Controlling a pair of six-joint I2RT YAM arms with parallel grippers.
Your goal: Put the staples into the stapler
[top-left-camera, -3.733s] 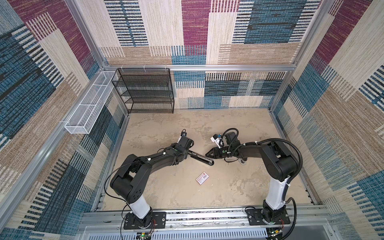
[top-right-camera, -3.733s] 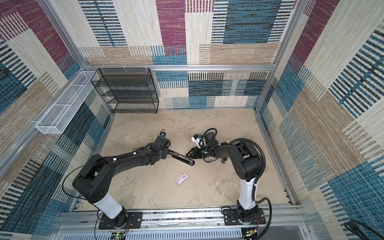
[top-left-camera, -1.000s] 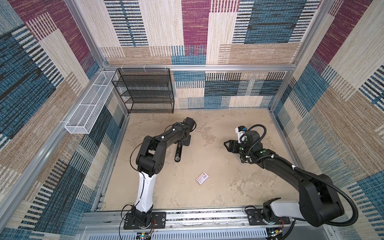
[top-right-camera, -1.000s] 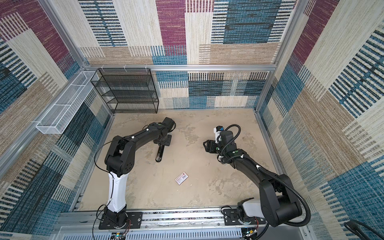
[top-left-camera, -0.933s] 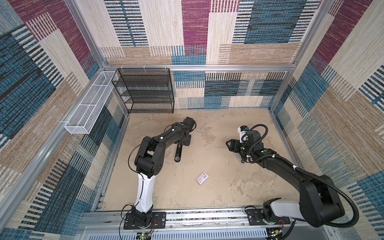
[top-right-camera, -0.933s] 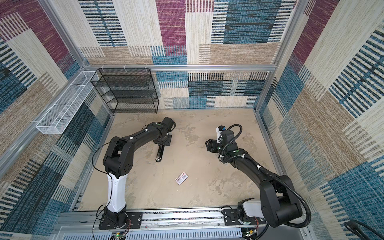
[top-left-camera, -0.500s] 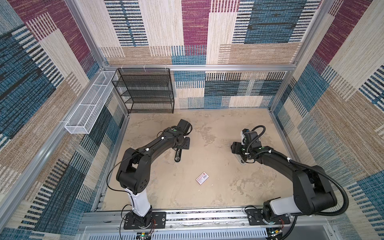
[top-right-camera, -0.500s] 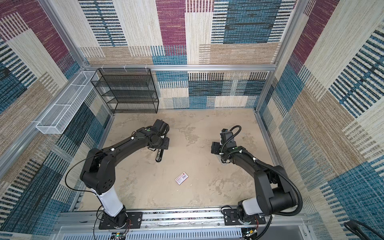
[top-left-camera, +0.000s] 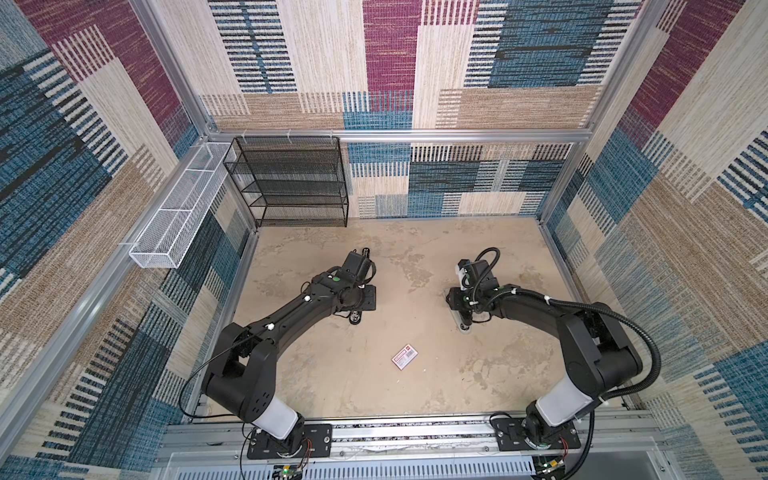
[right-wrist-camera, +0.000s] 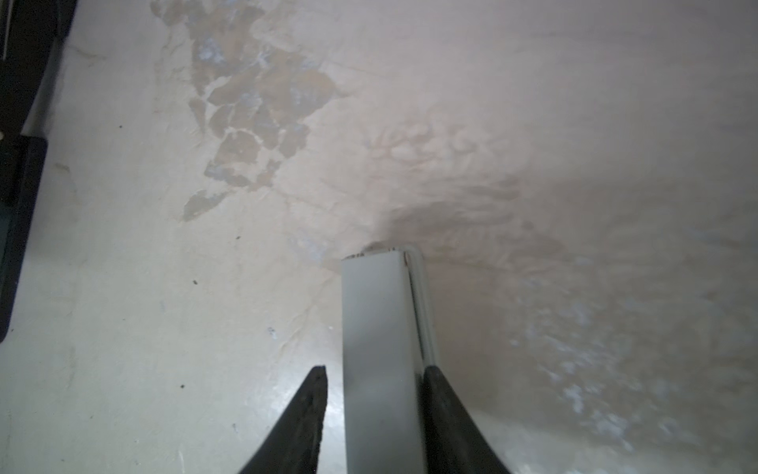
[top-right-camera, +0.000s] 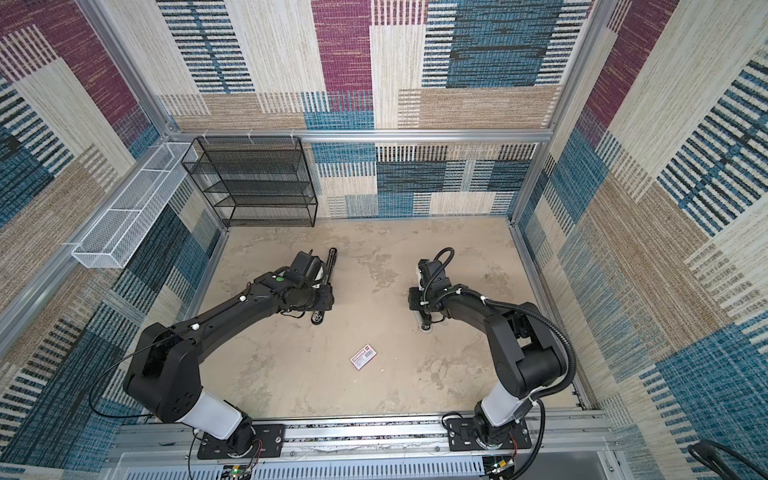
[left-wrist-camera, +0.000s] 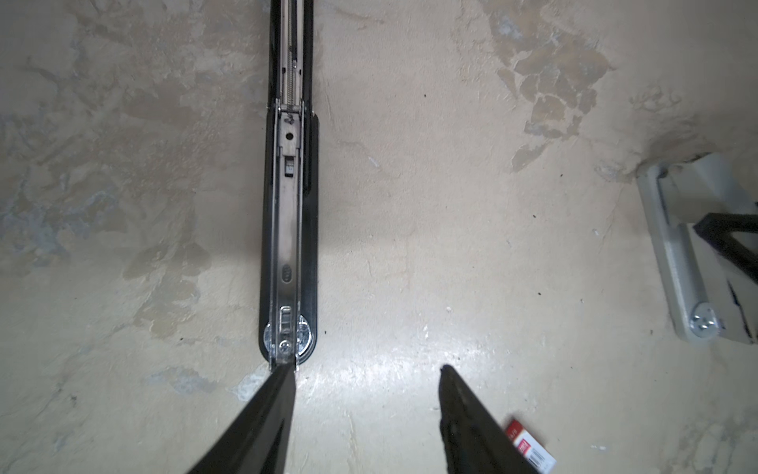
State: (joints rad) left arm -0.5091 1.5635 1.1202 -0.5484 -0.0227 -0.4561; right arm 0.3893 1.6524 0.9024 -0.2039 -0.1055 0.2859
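Right tool [right-wrist-camera: 375,369] points down at the desk [top-left-camera: 415,249], jaws straddling a second, grey stapler. One fingertip [right-wrist-camera: 434,385] is against the grey stapler's long edge and the other [right-wrist-camera: 316,385] has a visible gap, so it is spread, not clamped. Grey stapler is pale and thick-bodied and lies on the right half of the desk, showing in both top views [top-left-camera: 464,326] [top-right-camera: 426,326].

Left tool [left-wrist-camera: 365,371] is spread wide and holds nothing. One fingertip [left-wrist-camera: 283,381] sits at the near end of the stapler [left-wrist-camera: 289,246], contact unclear; the other is over bare desk. Stapler is open and flat on the left half of the desk, running near to far, metal rail facing up. The two staplers are well apart.

Staple box [top-left-camera: 404,356], white with a red label, lies on the desk between the arms and nearer than both tools, with neither tool on it.

Left arm [top-left-camera: 291,316] comes from the near-left base with its elbow bent and its forearm running far-right, wrist over the stapler. Right arm [top-left-camera: 536,307] comes from the near-right base with its upper link raised and its forearm running left, wrist over the grey stapler.
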